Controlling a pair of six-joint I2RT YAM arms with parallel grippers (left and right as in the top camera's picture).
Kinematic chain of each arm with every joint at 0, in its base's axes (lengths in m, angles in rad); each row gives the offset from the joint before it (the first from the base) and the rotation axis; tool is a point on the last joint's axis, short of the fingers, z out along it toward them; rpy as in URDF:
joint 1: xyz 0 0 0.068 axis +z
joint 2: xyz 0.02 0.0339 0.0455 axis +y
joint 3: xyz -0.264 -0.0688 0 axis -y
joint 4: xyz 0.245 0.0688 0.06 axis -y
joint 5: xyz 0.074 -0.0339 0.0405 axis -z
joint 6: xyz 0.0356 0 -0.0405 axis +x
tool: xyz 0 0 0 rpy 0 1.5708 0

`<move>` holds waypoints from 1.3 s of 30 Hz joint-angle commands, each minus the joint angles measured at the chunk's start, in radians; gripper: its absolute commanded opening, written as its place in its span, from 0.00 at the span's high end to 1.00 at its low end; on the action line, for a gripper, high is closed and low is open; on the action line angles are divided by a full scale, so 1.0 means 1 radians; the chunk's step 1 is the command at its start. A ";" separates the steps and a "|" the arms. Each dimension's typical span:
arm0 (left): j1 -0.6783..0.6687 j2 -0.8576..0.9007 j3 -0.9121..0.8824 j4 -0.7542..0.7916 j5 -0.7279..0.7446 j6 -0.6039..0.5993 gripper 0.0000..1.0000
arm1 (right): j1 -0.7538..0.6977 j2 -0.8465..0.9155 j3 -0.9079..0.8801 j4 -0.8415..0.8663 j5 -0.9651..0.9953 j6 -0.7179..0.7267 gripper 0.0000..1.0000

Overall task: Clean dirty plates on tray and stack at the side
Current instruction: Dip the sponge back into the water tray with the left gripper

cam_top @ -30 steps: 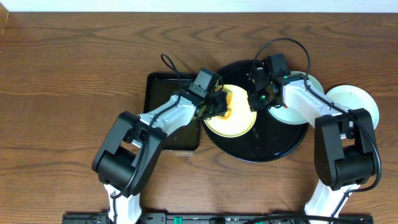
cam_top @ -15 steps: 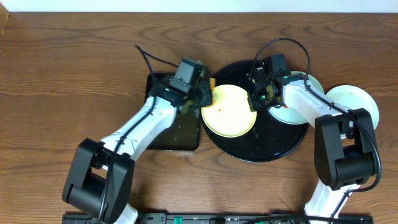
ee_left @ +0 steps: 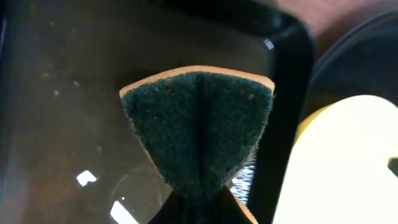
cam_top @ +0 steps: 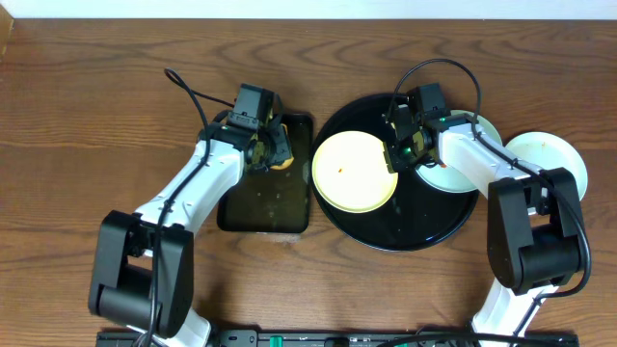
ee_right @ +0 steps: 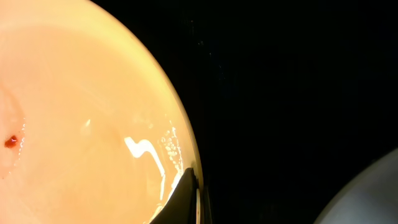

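Observation:
A pale yellow plate lies on the left part of the round black tray, with only a small red speck near its centre. My right gripper is shut on that plate's right rim. A pale blue-white plate sits on the tray's right side, partly under my right arm. Another pale plate rests on the table just right of the tray. My left gripper is shut on a green-and-orange sponge, holding it over the rectangular black tray.
The rectangular tray holds a shallow film of brownish water and sits right beside the round tray's left edge. Brown wooden table surrounds both trays. A cable loops above each wrist.
My left arm has swung left, carrying the sponge off the yellow plate to over the rectangular tray. The plate is clear but for a speck. The right arm has not moved.

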 commanded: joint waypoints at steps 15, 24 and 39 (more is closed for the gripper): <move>0.082 0.130 -0.044 -0.053 -0.019 0.006 0.92 | 0.043 0.024 -0.020 -0.022 -0.050 0.007 0.99; 0.086 0.129 -0.042 -0.002 0.260 0.138 0.93 | 0.043 0.024 -0.020 -0.022 -0.050 0.007 0.99; 0.065 -0.034 -0.034 0.059 0.224 0.187 0.93 | 0.043 0.024 -0.020 -0.024 -0.050 0.007 0.99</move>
